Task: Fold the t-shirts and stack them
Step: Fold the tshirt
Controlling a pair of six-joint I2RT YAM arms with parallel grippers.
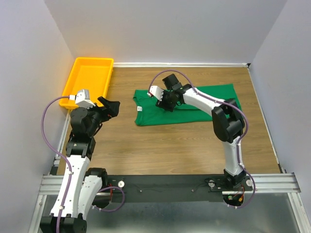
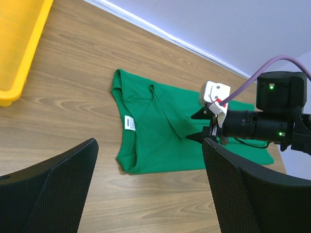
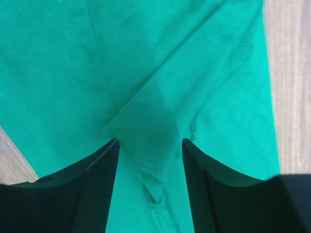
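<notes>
The right gripper (image 3: 149, 143) straddles a raised pleat, fingers apart; it should close low and catch the cloth squarely. The green t-shirt (image 1: 155, 116) lies near the far edge of the wooden surface (image 1: 170, 150), with a yellow tray (image 1: 92, 59) in the far-left corner. The left gripper (image 1: 112, 108) hangs spread by the left edge. Pale walls surround.

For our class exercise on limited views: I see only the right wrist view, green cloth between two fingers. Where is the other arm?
Observer: The left gripper hangs open above bare table between the yellow tray and the green t-shirt, touching neither.
Operator: Which end of the shirt am I over?
Observer: The collar end, nearest the tray. Its white neck label lies a little toward the tray from the right gripper.
</notes>
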